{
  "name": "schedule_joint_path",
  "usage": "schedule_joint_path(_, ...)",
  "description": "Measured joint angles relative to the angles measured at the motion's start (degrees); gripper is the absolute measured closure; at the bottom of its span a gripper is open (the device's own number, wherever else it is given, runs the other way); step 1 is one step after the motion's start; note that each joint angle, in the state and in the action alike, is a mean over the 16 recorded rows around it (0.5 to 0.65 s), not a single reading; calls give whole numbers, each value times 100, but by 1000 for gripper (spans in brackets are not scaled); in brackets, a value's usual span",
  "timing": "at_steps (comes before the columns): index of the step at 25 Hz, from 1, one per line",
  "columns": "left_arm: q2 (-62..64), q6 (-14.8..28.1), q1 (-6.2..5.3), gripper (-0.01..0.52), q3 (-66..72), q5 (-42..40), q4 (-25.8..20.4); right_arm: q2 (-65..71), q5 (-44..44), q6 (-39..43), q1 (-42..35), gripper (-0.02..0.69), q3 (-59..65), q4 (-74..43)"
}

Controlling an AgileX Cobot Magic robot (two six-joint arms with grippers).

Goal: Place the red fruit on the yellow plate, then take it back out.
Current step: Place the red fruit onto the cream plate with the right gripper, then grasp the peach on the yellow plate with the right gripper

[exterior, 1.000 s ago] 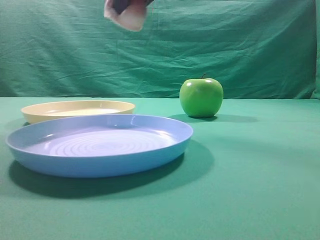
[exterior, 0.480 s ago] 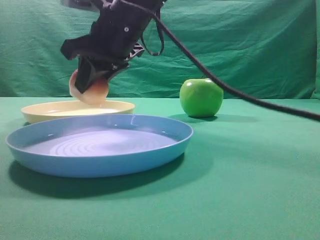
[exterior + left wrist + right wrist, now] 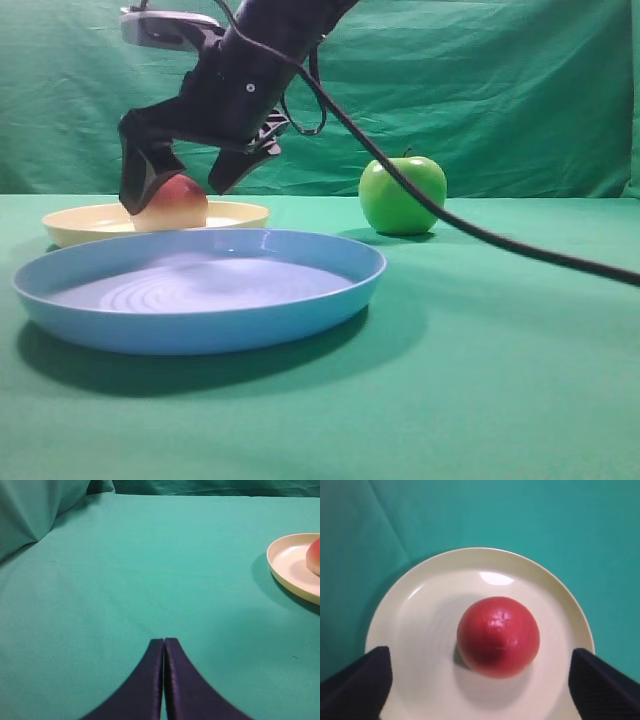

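The red fruit (image 3: pixel 498 636) sits near the middle of the yellow plate (image 3: pixel 420 605), and the right gripper (image 3: pixel 180 185) hangs just above it with its fingers (image 3: pixel 360 682) spread wide on either side, touching neither the fruit nor the plate. Just in front of the yellow plate lies a blue plate (image 3: pixel 200 290), and off to the yellow plate's right, well apart, stands a green apple (image 3: pixel 402 194) on the green cloth (image 3: pixel 500 380). The left gripper (image 3: pixel 164 645) hovers over bare cloth to the left of the yellow plate, its fingers pressed together with nothing between them.
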Motion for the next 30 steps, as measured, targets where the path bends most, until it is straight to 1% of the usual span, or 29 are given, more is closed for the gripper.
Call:
schedule_joint_path(5,0,0,0,514,0,0,0,-607,1017,273,-166,368,-3,-54)
schedule_joint_path(9,0,0,0,514,0,0,0,-1039,1774,691,-335,528,-5,-138)
schedule_joint_path(11,0,0,0,514,0,0,0,-1234,2093,932,-433,590,-6,-181)
schedule_joint_path(13,0,0,0,514,0,0,0,-1413,2349,1177,-542,634,-7,-220)
schedule_joint_path(17,0,0,0,514,0,0,0,-1723,2711,1668,-798,665,-9,-289)
schedule_joint_path(23,0,0,0,514,0,0,0,-2091,2997,2306,-1278,665,-10,-354)
schedule_joint_path(30,0,0,0,514,0,0,0,-2598,3089,2939,-1745,665,30,-659)
